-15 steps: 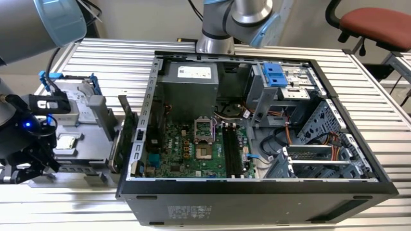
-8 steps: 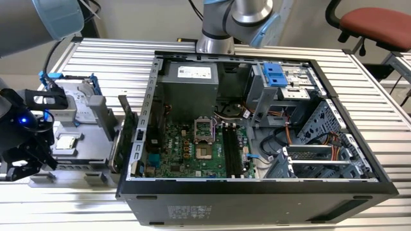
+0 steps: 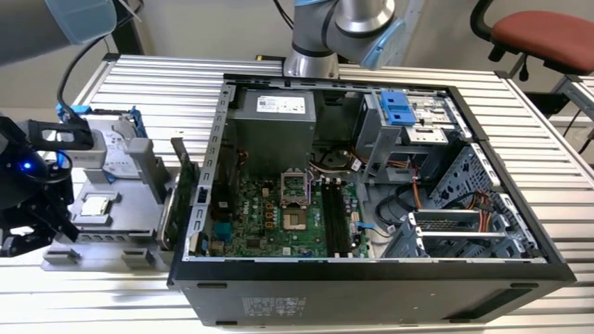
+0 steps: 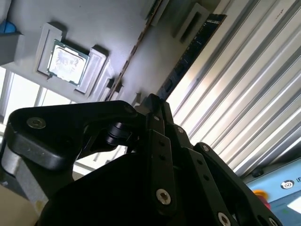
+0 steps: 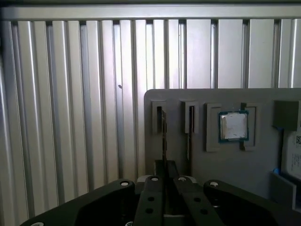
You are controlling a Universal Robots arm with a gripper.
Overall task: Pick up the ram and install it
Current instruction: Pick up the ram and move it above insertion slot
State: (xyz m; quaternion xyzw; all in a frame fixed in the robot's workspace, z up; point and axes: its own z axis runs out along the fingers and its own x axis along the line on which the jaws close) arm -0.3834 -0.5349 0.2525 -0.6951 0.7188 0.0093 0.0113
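The ram [image 4: 188,56] is a long dark stick that runs from my fingertips out over the ribbed table. In the first wrist view I see the ram [image 5: 164,136] edge-on, as a thin line between the closed fingers, and its far end reaches a slot of the grey holder [image 5: 174,101]. My gripper [image 5: 164,165] is shut on its near end, as the gripper [image 4: 155,101] also appears in the second wrist view. In the exterior view the black gripper [image 3: 33,209] hangs at the far left, beside the grey holder [image 3: 139,174].
The holder also carries a processor [image 3: 96,205] and a silver hard drive with blue brackets [image 3: 107,149]. A green card [image 3: 177,195] stands on edge between the holder and the open computer case [image 3: 371,278]. The motherboard's long black memory slots [image 3: 339,216] lie inside. A second thin board [image 5: 189,141] stands alongside.
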